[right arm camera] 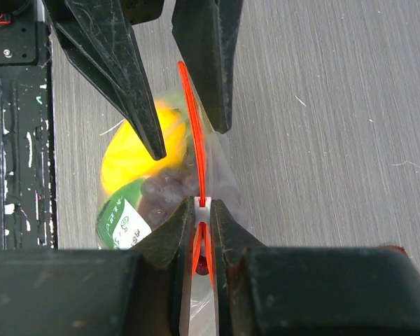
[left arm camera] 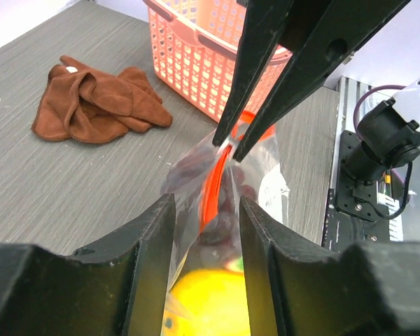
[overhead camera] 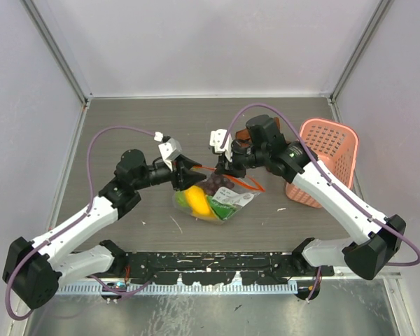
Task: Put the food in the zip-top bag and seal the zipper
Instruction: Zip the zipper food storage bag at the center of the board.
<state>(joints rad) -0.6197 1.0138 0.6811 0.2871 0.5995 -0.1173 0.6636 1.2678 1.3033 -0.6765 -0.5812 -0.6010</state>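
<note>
1. Fingers of the right pincer [right arm camera: 202, 208] are clamped on the zipper [right arm camera: 191, 126] at its white tip. The left pincer [left arm camera: 206, 203] stands apart, straddling the strip and the top of the zip-top bag [overhead camera: 232, 199].
2. Inside the bag, mid-table, lie the yellow-orange fruit [right arm camera: 126, 150] and the grape bunch [right arm camera: 164, 189]; the other food is too blurred to tell.
3. From above, the right arm hides most of the brown cloth [left arm camera: 91, 105].
4. The table [overhead camera: 126, 126] is grey wood-grain with the pink basket [overhead camera: 329, 150] at right, between pale walls [overhead camera: 210, 42].

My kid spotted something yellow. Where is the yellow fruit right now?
In the top view, the yellow fruit lies inside the clear bag mid-table, beside the purple grapes, left of the pink basket.
</note>
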